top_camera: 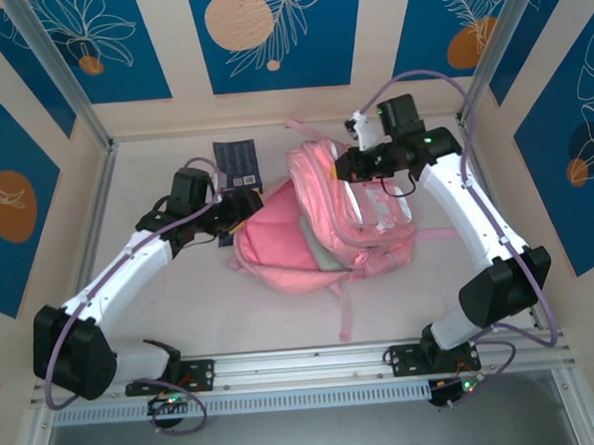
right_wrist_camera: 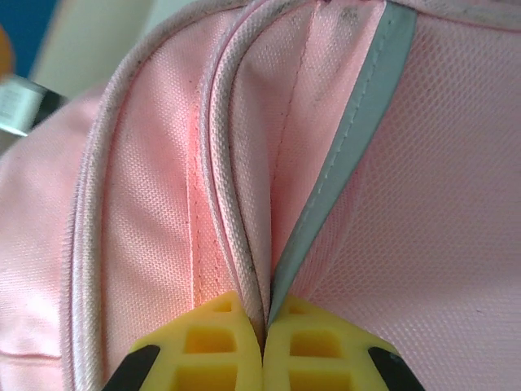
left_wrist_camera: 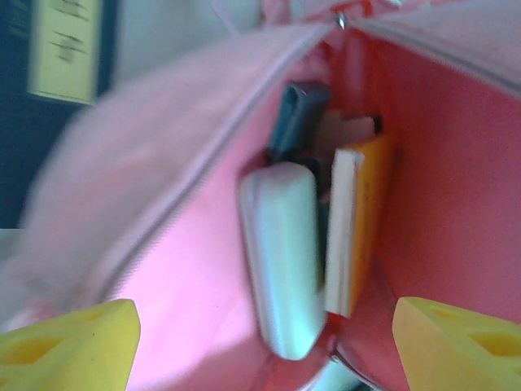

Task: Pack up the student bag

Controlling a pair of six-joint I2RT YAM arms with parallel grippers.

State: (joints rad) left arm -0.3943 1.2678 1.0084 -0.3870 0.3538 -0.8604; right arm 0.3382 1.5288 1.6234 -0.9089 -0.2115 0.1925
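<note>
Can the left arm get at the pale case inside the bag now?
Probably yes: the bag gapes before the open left gripper, and the case faces it, nothing in front.

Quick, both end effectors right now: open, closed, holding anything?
Left end effector: open, holding nothing, at the mouth of the student bag.
Right end effector: closed, pinching a fold of the student bag's fabric.

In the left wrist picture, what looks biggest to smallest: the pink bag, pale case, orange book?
Largest: student bag.
Next, pale case and orange book look about alike, both partly hidden inside the bag, so no ranking between them.
</note>
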